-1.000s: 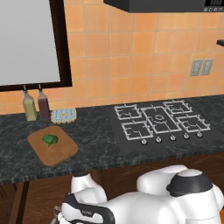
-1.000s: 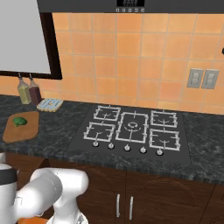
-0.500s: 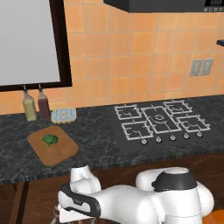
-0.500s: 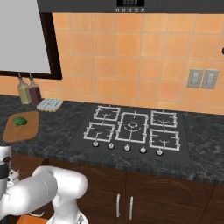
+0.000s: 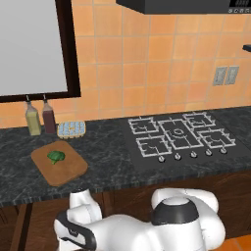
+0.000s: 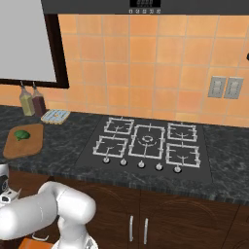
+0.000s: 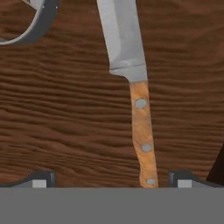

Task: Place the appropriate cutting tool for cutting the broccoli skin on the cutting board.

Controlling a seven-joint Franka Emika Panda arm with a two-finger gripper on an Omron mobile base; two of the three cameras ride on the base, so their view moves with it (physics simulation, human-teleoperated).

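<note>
straddling knife (image 7: 133,96) handle | gripper (image 7: 111,178) fingers apart | contact seemingly none

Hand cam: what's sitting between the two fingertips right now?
The knife's tan handle end lies between the gripper's open fingertips in the hand view, untouched by either, on dark wood.

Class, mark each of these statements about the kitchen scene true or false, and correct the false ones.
1. The broccoli lies on the cutting board. True.
2. The knife lies on the cutting board. False: it lies on a dark wooden surface in the hand view, with its handle between the fingertips of the gripper.
3. Two bottles stand at the wall behind the board. True.
4. A pot sits on the stove. False: its burners are bare.
5. The knife handle is black. False: it is tan wood with rivets.
</note>
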